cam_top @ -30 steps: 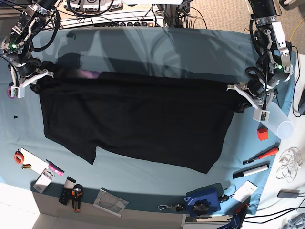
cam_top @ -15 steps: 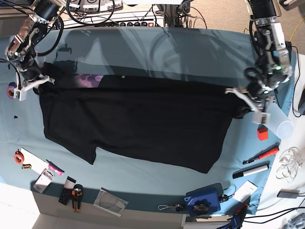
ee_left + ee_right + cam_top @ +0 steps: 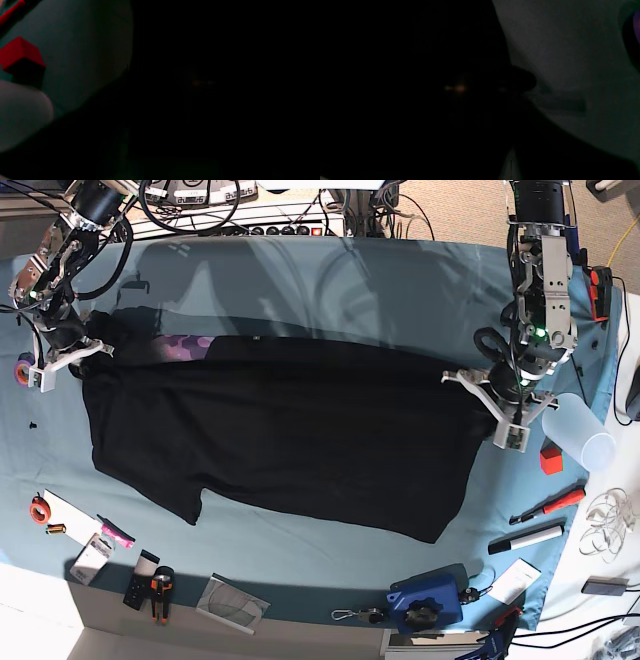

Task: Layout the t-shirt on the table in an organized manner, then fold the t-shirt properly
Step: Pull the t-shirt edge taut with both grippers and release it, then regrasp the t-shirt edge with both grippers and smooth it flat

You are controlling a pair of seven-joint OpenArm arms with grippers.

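Shirt: the t-shirt [image 3: 285, 435] is lying spread across the middle of the table [image 3: 350, 280], folded over lengthwise, with a strip of purple print [image 3: 185, 345] peeking out at the far edge near your right arm.
Left gripper: the left gripper [image 3: 487, 402] is sitting over the shirt's end by the red cube [image 3: 551, 459] and the clear cup [image 3: 583, 442]; its white jaws are showing apart, and you are looking at no cloth pinched between them.
Right gripper: the right gripper [image 3: 62, 358] is hanging at the opposite end; you cannot tell how its jaws are standing (both wrist views are nearly black).
Risk: you are risking a snagged hem if either arm is lifting away with cloth caught, which would be dragging the fold crooked.
Clutter: the left arm is working close to cube and cup, so a wide swing could be knocking them over.
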